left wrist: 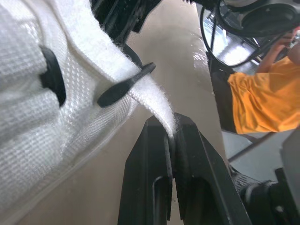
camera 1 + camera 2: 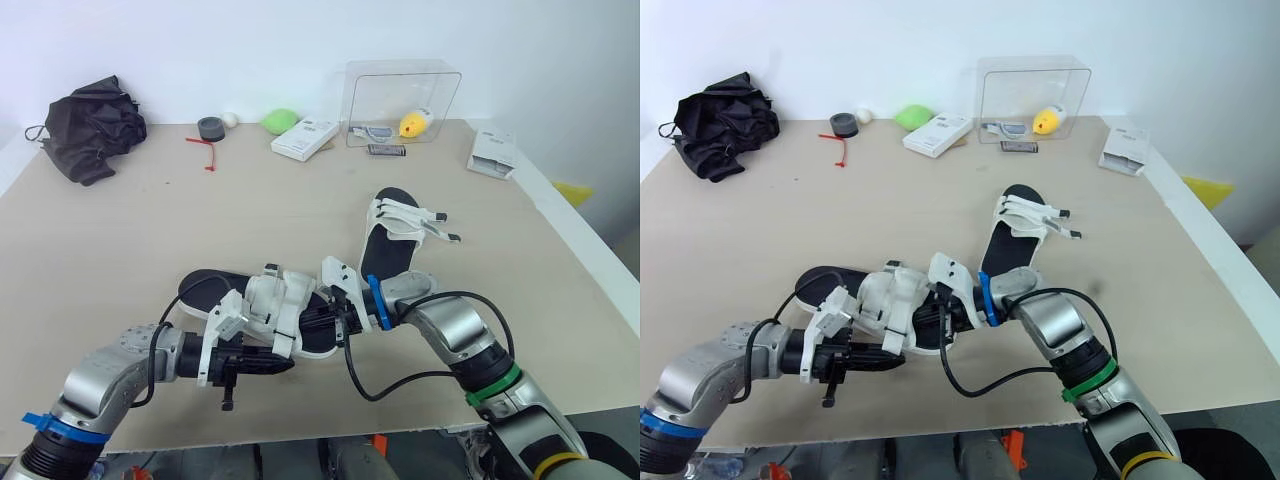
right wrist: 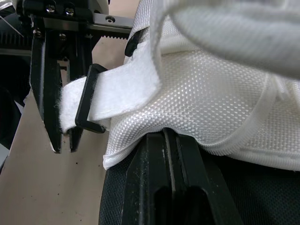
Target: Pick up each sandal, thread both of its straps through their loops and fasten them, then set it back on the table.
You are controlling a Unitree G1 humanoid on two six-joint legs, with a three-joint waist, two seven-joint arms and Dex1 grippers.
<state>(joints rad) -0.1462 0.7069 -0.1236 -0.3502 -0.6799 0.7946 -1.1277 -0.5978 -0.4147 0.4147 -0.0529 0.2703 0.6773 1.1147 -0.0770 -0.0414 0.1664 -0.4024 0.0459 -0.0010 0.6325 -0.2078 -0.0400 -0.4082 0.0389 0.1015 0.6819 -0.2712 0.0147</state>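
At the front edge of the bench [image 2: 150, 240] we find the near sandal [image 2: 280, 305] held between the two hands, its toe end resting on the surface. The far sandal [image 2: 395, 240] lies apart behind it, flat on the bench with its strap ends standing loose.

The right hand [image 3: 171, 136] has its fingers together on the edge of the near sandal, where the white webbing meets the black sole. We judge this grip serves as an anchor, so the shoe does not follow when the strap is pulled. The left hand [image 1: 171, 129] is clamped on the fuzzy tip of one strap [image 1: 159, 108], close to the black loop [image 1: 124, 86].

The head views show the general arrangement, but the strap looks small in them. The right wrist view supplies what they lack: the strap runs through the loop and comes out on the side of the left hand's fingers [image 3: 47, 93]. The left wrist view confirms the pinch is on the very tip, a slim hold that may slip. It also shows a person [image 1: 262, 98] in orange beyond the bench.
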